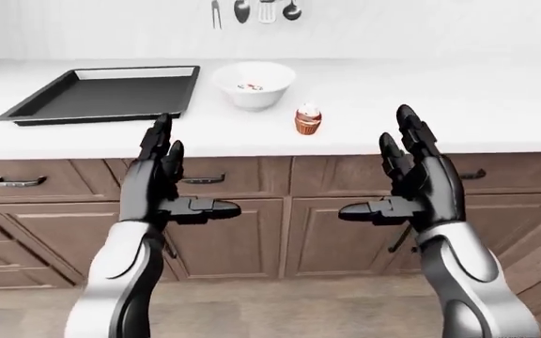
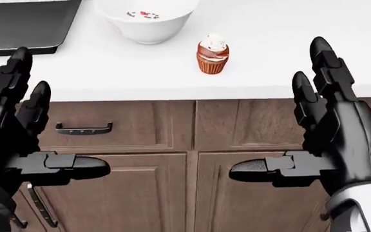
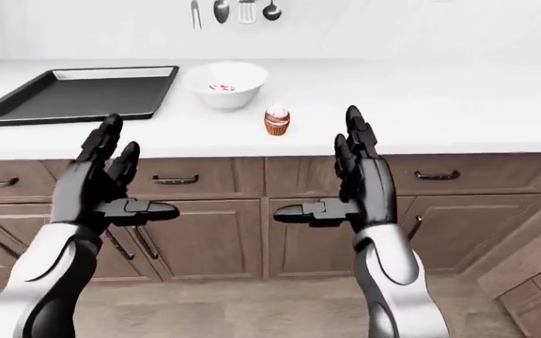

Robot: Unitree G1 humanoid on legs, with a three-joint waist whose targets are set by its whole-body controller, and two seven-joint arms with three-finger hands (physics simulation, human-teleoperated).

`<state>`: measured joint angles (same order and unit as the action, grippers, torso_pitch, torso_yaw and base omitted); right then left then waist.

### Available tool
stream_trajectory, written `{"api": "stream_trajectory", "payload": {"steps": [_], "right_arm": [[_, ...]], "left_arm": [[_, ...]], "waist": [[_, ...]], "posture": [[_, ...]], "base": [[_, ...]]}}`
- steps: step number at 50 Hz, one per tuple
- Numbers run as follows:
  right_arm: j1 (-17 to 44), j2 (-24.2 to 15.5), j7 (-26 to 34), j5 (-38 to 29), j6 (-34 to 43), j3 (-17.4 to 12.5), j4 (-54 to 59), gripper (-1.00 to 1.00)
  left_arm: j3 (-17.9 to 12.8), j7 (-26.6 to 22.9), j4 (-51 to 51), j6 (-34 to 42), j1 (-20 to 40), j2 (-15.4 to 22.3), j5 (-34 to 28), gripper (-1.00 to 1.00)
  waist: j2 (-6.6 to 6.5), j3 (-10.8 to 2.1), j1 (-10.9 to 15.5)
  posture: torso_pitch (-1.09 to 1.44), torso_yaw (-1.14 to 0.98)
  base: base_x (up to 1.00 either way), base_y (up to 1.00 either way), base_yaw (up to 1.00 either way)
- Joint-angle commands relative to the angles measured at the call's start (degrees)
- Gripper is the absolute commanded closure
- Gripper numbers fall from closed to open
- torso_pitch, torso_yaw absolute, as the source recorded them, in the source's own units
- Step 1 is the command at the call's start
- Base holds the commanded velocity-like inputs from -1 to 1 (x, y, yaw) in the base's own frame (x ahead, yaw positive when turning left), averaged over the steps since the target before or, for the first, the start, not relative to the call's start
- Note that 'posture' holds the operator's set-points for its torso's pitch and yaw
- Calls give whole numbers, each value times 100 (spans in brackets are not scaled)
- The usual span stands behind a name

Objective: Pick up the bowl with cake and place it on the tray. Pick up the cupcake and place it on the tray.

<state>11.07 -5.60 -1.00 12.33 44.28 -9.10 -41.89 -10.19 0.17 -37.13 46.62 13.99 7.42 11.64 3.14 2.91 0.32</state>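
A white bowl with cake (image 1: 254, 84) stands on the white counter (image 1: 458, 98), just right of a black tray (image 1: 106, 93). A cupcake (image 1: 308, 120) in a brown wrapper with white icing stands right of and below the bowl in the left-eye view. My left hand (image 1: 181, 179) and right hand (image 1: 388, 176) are both open and empty, fingers up and thumbs pointing inward, held below the counter edge in front of the cabinets. Neither touches anything.
Utensils (image 1: 252, 10) hang on the wall above the bowl. Brown cabinet drawers and doors (image 1: 243, 239) with dark handles run under the counter. A wood floor shows at the bottom of the left-eye view.
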Motion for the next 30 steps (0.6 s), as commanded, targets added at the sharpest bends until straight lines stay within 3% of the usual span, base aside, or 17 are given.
{"api": "stream_trajectory", "payload": {"steps": [1,3,7,9,11,12,13,14,16,22,24,25,26,27,28,30], "right_arm": [[160,-11,9,34,-156,22,-179,-100],[155,-20,-3,58,-123,-1,-231,-100],[188,-79,8,145,-103,-122,-240,-100],[185,-91,-3,173,-93,-141,-270,-100],[186,-127,3,199,-89,-181,-265,-100],[198,-154,1,228,-27,-223,-316,-100],[211,-171,-5,256,13,-260,-351,-100],[214,-185,-7,278,30,-290,-371,-100],[207,-203,-22,301,55,-307,-413,-100],[207,-227,-61,390,142,-375,-531,-100],[200,-225,-74,414,137,-381,-557,-100],[195,-225,-78,423,136,-386,-567,-100],[189,-228,-83,434,139,-392,-582,-100],[181,-230,-89,460,158,-414,-615,-100],[170,-236,-91,485,159,-436,-643,-100],[144,-241,-107,512,132,-468,-674,-100]], "left_arm": [[-119,17,-243,-125,194,95,16,-100],[-143,35,-296,-53,239,117,48,-100],[-162,54,-363,22,255,141,81,-100],[-184,71,-392,75,286,153,106,-100],[-204,79,-421,115,304,160,147,-100],[-234,78,-413,131,318,169,177,-100],[-262,92,-426,166,340,180,209,-100],[-277,117,-463,216,366,192,237,-100],[-286,165,-543,322,417,221,285,-100],[-327,217,-544,355,468,279,381,-100],[-344,223,-549,364,475,298,400,-100],[-353,228,-556,370,474,302,410,-100],[-356,234,-575,385,475,309,420,-100],[-372,241,-598,404,476,312,441,-100],[-360,242,-598,389,464,324,434,-100],[-372,249,-636,427,468,337,453,-100]], "waist": [[42,-82,12],[-34,-124,-7],[-250,-66,-75],[-419,-106,-118],[-715,-195,-141],[-738,-263,-126],[-669,-112,-43],[-739,-32,-88],[-675,-107,5],[-391,-103,121],[-220,-158,147],[-83,-197,151],[138,-282,113],[-79,-153,55],[37,-62,103],[18,-106,0]], "posture": [[0,0],[0,0],[0,0],[0,0],[0,0],[0,0],[0,0],[0,0],[0,0],[0,0],[0,0],[0,0],[0,0],[0,0],[0,0],[0,0]], "base": [[44,0,0],[43,0,0],[44,0,0],[43,0,0],[43,0,0],[44,0,0],[44,0,0],[43,0,0],[43,0,0],[43,0,0],[43,0,0],[43,0,0],[43,0,0],[44,0,0],[42,0,0],[43,0,0]]}}
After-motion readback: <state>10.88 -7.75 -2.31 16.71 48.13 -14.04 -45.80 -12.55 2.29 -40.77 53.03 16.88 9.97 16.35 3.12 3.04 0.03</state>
